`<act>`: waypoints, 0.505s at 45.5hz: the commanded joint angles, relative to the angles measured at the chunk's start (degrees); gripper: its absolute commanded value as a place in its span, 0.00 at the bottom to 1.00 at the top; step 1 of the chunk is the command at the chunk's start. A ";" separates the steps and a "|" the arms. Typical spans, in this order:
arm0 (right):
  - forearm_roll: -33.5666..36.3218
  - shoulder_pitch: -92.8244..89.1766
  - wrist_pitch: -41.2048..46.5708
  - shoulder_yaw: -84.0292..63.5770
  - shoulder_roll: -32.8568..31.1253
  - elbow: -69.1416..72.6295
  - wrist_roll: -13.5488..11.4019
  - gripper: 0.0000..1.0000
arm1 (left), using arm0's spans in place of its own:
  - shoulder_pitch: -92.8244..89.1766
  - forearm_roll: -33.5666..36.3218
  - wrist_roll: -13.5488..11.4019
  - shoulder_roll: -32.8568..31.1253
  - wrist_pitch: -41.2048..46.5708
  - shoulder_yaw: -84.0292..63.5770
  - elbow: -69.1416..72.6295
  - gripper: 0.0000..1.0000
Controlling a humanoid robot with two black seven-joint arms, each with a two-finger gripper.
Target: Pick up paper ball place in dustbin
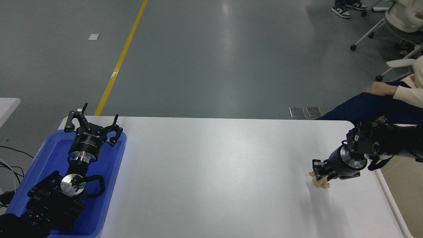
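Note:
The paper ball (321,182), a small wrinkled beige wad, hangs from the tips of my right gripper (319,170) near the table's right edge. The gripper is shut on it and holds it just above the white table (214,172), with a faint shadow below. The right arm comes in from the right edge. The dustbin (408,193), a cream-beige tub, stands just off the table's right side; only its left rim and part of its inside show. My left gripper (93,116) is parked open over the blue tray at the lower left.
A shallow blue tray (112,172) lies at the table's left end under the left arm. A seated person's hand (378,88) and leg are at the far right, beyond the table corner. Office chairs stand behind.

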 commanded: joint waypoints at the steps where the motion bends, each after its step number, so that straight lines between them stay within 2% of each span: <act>1: 0.58 14.74 8.96 -3.22 -2.56 14.28 0.02 0.00 | 0.00 0.00 0.09 0.00 0.00 0.00 0.00 1.00; 8: 5.76 27.83 15.12 -9.37 -2.91 21.75 0.29 0.00 | 0.09 0.00 0.09 0.00 0.00 0.00 0.00 1.00; 23: 7.52 48.85 15.12 -15.01 -2.91 28.35 0.46 0.00 | 0.09 0.00 0.00 0.00 0.00 0.00 0.09 1.00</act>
